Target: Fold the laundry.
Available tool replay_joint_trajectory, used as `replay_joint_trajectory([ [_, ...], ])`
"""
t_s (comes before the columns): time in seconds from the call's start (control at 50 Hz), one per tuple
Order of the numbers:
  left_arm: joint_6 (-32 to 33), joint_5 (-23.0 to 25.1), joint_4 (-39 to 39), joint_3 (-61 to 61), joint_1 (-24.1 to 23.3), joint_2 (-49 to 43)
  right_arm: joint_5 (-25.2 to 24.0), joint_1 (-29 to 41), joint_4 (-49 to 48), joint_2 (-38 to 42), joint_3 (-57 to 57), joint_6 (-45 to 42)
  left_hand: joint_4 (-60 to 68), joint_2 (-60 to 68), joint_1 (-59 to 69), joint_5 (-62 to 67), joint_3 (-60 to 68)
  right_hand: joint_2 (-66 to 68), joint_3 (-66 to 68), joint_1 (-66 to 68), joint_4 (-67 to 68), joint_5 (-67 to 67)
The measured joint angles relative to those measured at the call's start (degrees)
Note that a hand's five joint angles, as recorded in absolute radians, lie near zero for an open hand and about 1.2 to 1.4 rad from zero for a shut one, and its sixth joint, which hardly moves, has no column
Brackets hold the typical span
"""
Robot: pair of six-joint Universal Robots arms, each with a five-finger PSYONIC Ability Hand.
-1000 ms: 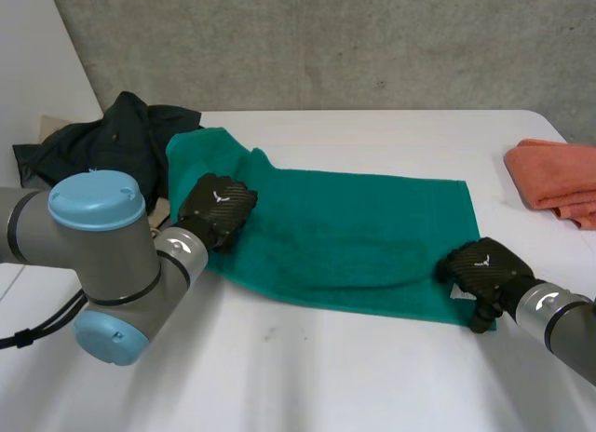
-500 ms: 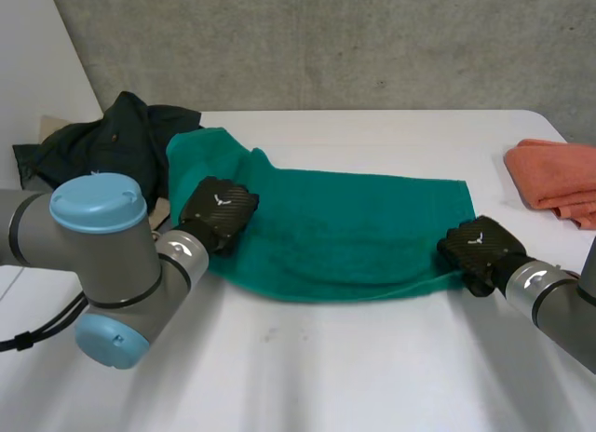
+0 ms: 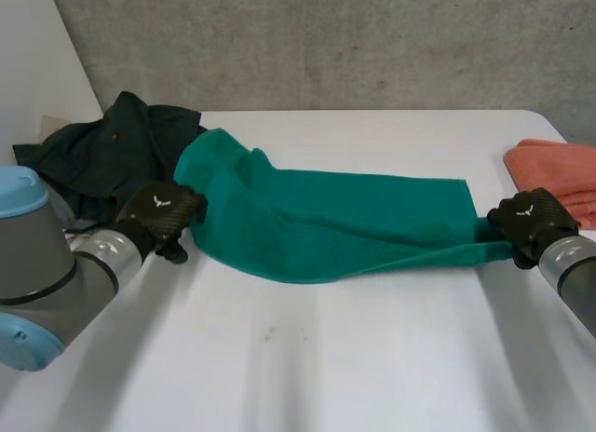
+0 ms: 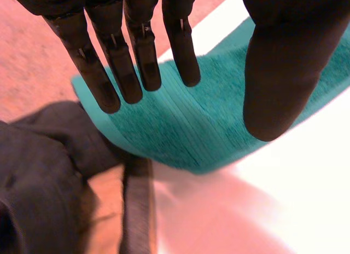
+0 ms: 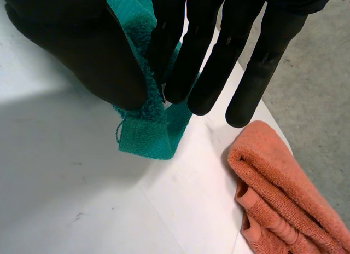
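A green towel [image 3: 335, 218] lies stretched across the middle of the white table, bunched at its left end. My right hand [image 3: 528, 222] is at its right end, and thumb and fingers [image 5: 202, 57] pinch the towel's corner [image 5: 145, 139], held just above the table. My left hand [image 3: 163, 211] sits off the towel's left edge, beside a dark garment. Its fingers [image 4: 139, 51] are straight with the thumb apart, nothing between them, and the towel's edge [image 4: 219, 111] lies below the fingertips.
A dark green garment [image 3: 102, 153] is heaped at the table's far left, reaching under the towel's left end. A folded orange towel [image 3: 559, 176] lies at the right edge, close behind my right hand. The white table [image 3: 326, 357] spreads out in front.
My right hand closed on the towel's near right corner and pulled it to the right, drawing the towel taut. My left hand let go and slid left off the towel.
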Motion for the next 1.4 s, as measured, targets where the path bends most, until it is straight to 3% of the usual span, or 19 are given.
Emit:
replay_joint_trajectory([
  [0.18, 2.6, 4.7, 0.8, 4.3, 2.1, -8.8, -0.3, 0.1, -0.1, 0.3, 0.7, 0.3, -5.0, -4.6, -5.7, -5.1, -4.5, 0.0, 0.0, 0.0, 0.0, 0.0],
  [0.4, 8.9, 4.0, 1.1, 16.9, 0.6, -18.7, -0.3, 0.1, -0.1, 1.0, 1.3, 0.0, -5.6, -5.3, -6.1, -5.6, -5.0, 0.4, 0.0, 0.0, 0.0, 0.0],
  [0.86, 9.6, 3.8, -1.4, 32.8, -1.8, -30.3, -0.7, -0.1, -0.2, 2.0, 1.7, -0.3, -0.6, -0.8, -1.7, -0.5, -0.8, 0.4, 0.0, 0.0, 0.0, 0.0],
  [0.9, 9.9, 3.7, -2.2, 33.2, -1.8, -30.7, -0.7, -0.2, -0.2, 1.9, 1.7, -0.3, 0.3, 0.3, -0.5, 0.4, 0.4, 0.4, 0.0, 0.0, 0.0, 0.0],
  [0.92, 10.3, 3.6, -2.8, 33.5, -1.9, -30.9, -0.7, -0.2, -0.2, 1.9, 1.6, -0.3, 7.1, 7.0, 7.5, 7.1, 7.0, 0.4, 0.0, 0.0, 0.0, 0.0],
  [0.98, 11.0, 2.6, -4.3, 33.9, -2.0, -31.1, -0.6, -0.3, -0.2, 1.8, 1.6, -0.3, 28.4, 28.6, 28.8, 27.7, 28.3, 0.4, 0.0, 0.0, 0.0, 0.0],
  [1.04, 11.4, 0.0, -5.2, 34.0, -2.8, -30.3, -0.5, -0.3, -0.2, 1.7, 1.4, -0.3, 32.1, 31.9, 28.9, 29.9, 31.6, 0.4, 0.0, 0.0, 0.0, 0.0],
  [1.18, 10.5, -8.0, -5.4, 30.6, -5.5, -20.8, -0.2, -0.3, -0.1, 1.4, 1.0, -0.2, 32.2, 32.1, 28.9, 29.9, 31.8, 0.4, 0.0, 0.0, 0.0, 0.0],
  [1.34, 7.3, -9.6, -4.1, 22.6, -5.6, -9.3, -0.2, -0.3, 0.1, 0.3, 0.9, 0.1, 32.2, 32.1, 28.9, 29.9, 31.8, 0.4, 0.0, 0.0, 0.0, 0.0],
  [1.36, 6.6, -9.0, -4.0, 21.1, -5.5, -8.1, -0.2, -0.3, 0.2, 0.0, 1.0, 0.1, 31.0, 30.1, 27.1, 28.7, 30.5, 0.4, 0.0, 0.0, 0.0, 0.0],
  [1.4, 5.9, -7.7, -4.0, 19.2, -5.2, -7.3, -0.2, -0.2, 0.6, -0.3, 1.1, 0.1, 11.2, 10.0, 6.0, 10.3, 11.2, 0.4, 0.0, 0.0, 0.0, 0.0],
])
